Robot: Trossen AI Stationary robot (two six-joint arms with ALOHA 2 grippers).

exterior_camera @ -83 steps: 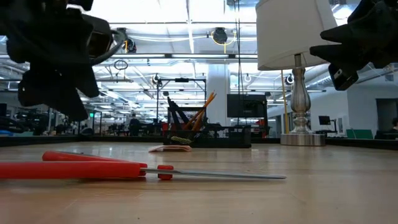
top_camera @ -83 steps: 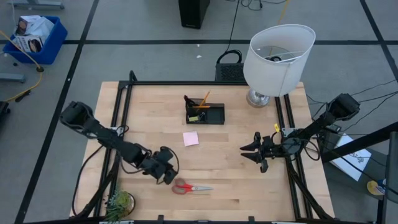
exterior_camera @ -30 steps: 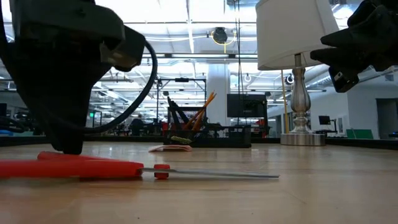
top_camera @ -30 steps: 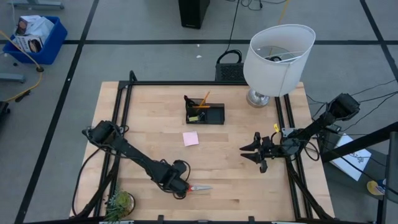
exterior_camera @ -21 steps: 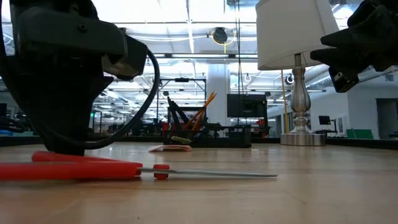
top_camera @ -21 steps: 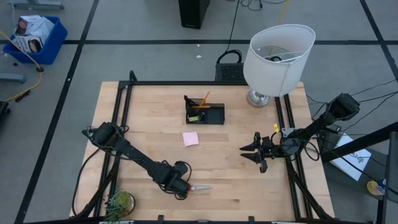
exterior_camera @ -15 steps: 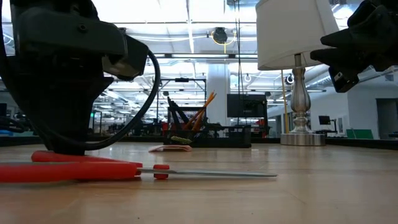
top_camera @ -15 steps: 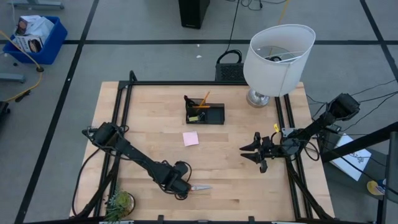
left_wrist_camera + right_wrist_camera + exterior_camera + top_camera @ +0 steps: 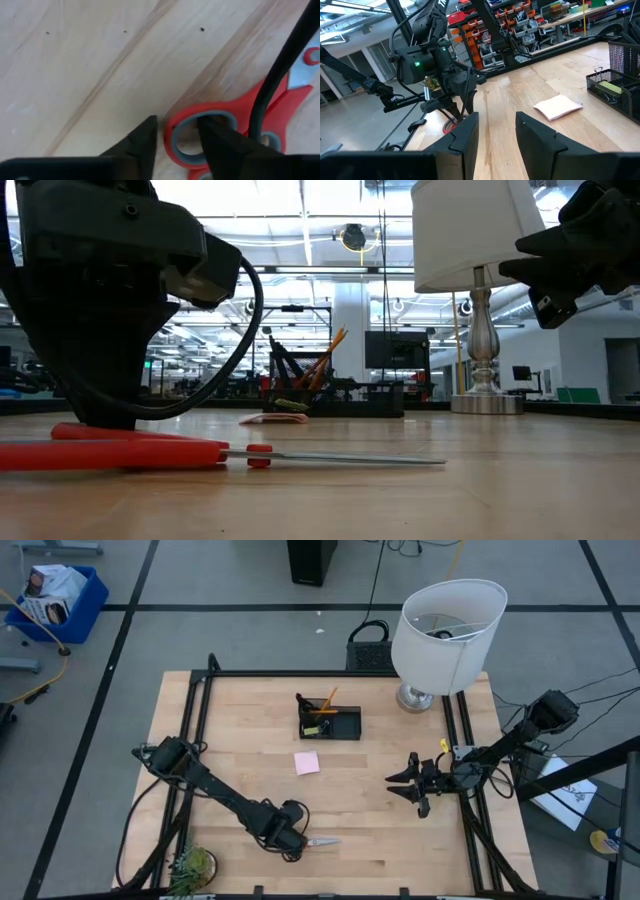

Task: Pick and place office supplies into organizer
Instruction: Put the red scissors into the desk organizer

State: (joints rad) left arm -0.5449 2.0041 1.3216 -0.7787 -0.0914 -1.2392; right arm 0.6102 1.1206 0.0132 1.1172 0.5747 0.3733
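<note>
The red-handled scissors point(image 9: 318, 841) lie flat near the table's near edge, handles toward the left, blades toward the right point(image 9: 340, 460). My left gripper point(image 9: 290, 840) is open and points down over the handles. In the left wrist view point(image 9: 176, 135), one finger is over a handle loop's hole and the other is outside its rim. The pink sticky-note pad point(image 9: 307, 762) lies flat at mid-table. The black organizer point(image 9: 330, 722) stands toward the far edge with pencils and pens in its cup. My right gripper point(image 9: 405, 790) hovers open at the right, touching nothing. My left gripper comes from above, pointing down, astride the rim of one handle loop point(image 9: 170, 137) of the scissors, which lie flat on the table. One finger point(image 9: 215, 140) is over the loop's hole and the other is outside it. I cannot tell whether either finger touches the rim.
A big white lamp point(image 9: 445, 625) stands at the far right corner. A small green plant point(image 9: 190, 868) sits at the near left corner. A black frame runs along the table's left, far and right edges. Bare wood lies between the pad and my right gripper.
My left gripper has settled a little lower and closer over the scissors' handles, hiding more of them from above. The handles have slid slightly toward the table's left. In the last half second only my left gripper has moved.
</note>
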